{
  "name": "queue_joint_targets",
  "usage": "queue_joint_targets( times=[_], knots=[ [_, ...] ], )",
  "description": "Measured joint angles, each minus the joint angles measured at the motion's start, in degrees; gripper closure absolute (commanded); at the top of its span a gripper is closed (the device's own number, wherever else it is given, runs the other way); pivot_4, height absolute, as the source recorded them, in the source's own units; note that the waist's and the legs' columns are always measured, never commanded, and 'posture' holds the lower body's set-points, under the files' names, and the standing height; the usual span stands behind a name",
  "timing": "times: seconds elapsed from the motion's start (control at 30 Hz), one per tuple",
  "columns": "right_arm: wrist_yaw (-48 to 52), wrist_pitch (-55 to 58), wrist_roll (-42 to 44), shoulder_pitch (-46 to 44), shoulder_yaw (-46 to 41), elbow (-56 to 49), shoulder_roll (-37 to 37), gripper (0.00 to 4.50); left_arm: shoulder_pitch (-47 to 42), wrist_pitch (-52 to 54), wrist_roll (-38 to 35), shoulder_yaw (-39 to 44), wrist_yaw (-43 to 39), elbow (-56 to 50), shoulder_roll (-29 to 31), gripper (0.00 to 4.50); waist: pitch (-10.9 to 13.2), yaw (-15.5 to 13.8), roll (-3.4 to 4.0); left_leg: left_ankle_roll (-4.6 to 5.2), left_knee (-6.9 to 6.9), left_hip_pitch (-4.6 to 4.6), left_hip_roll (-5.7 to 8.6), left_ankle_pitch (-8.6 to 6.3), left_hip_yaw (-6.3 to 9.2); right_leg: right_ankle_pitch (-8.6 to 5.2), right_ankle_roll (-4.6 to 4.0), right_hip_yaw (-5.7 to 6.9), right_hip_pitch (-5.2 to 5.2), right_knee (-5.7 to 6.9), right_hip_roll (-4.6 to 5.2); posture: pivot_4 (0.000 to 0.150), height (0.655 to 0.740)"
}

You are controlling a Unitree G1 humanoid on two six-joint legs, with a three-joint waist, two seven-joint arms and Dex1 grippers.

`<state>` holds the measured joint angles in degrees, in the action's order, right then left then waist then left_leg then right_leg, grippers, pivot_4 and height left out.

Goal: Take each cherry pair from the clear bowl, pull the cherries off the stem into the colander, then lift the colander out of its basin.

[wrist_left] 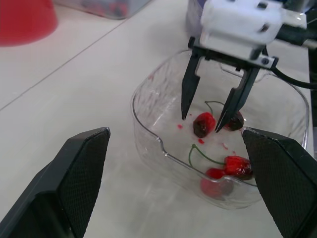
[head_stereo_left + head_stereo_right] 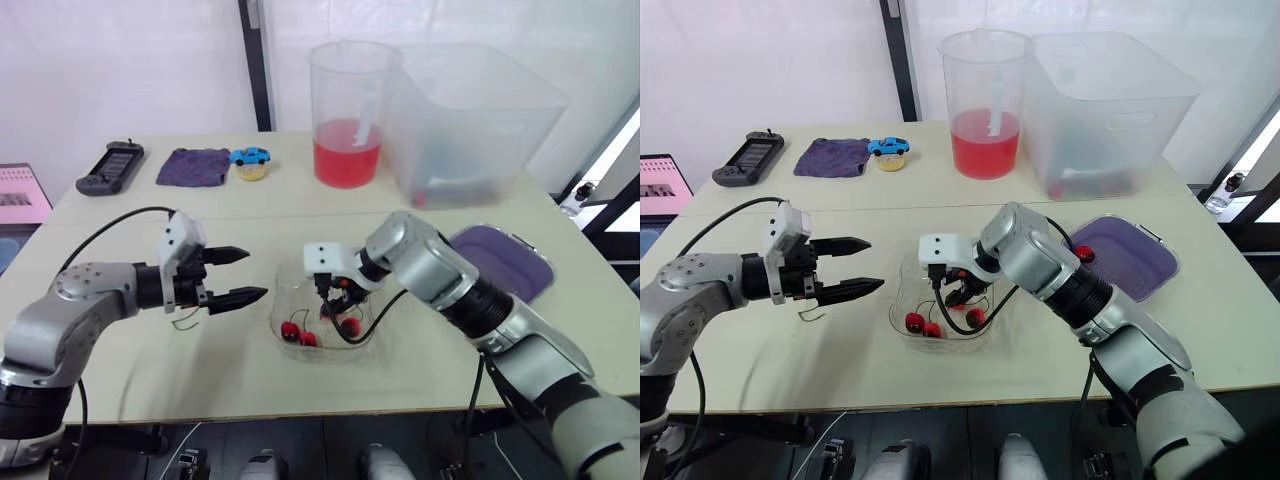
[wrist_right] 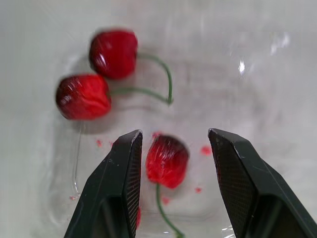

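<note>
Left hand [image 2: 256,274] hovers with fingers spread above the worktop [image 2: 200,372], just left of the clear bowl [image 2: 276,318] near the front edge. Right hand [image 3: 173,135] reaches into the bowl, fingers spread either side of one cherry [image 3: 167,159]. A cherry pair [image 3: 84,96] lies nearby.

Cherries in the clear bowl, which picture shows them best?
The right wrist view: the cherries lie close up, one between the right gripper's fingers. The left wrist view shows them farther off; the eye views, tiny.
</note>
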<state>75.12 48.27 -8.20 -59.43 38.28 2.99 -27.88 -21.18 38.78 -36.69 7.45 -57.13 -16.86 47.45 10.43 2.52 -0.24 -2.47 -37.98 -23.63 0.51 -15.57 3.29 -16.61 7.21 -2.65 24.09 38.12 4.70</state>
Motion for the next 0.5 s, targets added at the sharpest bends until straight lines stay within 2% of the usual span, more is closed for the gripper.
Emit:
queue_joint_targets(
  times=[0.17, 0.23, 0.33, 0.5],
  knots=[
    [-1.6, 0.8, -0.2, 0.0, 0.1, -0.2, -0.1, 2.22, -0.5, -0.5, 0.4, -0.2, -0.4, 0.2, -0.1, 0.0, 0.0, 0.0, 0.0, 0.0, 0.0, 0.0, 0.0, 0.0, 0.0, 0.0, 0.0, 0.0, 0.0, 0.0, 0.0, 0.15, 0.7337],
    [-2.1, 1.2, -0.2, 0.0, 0.1, -0.2, 0.0, 2.78, -0.9, -0.6, 0.6, -0.2, -0.7, 0.3, -0.1, 0.0, 0.0, 0.0, 0.0, 0.0, 0.0, 0.0, 0.0, 0.0, 0.0, 0.0, 0.0, 0.0, -0.01, 0.0, 0.0, 0.15, 0.7337],
    [-2.5, 1.4, -0.2, 0.0, 0.8, -0.2, 0.1, 4.1, -1.0, -0.8, 1.1, -0.2, -1.4, 0.6, -0.1, 0.0, 0.0, 0.0, 0.0, 0.0, 0.0, 0.0, 0.0, 0.0, 0.01, 0.0, 0.0, 0.01, -0.02, 0.0, 0.0, 0.15, 0.7337],
    [-2.3, 1.4, -0.1, 0.0, 1.5, -1.1, -0.1, 4.1, -1.0, -0.8, 1.2, -0.2, -1.5, 0.6, -0.1, 0.0, 0.0, 0.0, -0.01, 0.0, 0.0, 0.0, 0.0, 0.0, 0.01, 0.0, 0.0, 0.01, -0.02, 0.0, 0.0, 0.15, 0.7337]
  ],
)
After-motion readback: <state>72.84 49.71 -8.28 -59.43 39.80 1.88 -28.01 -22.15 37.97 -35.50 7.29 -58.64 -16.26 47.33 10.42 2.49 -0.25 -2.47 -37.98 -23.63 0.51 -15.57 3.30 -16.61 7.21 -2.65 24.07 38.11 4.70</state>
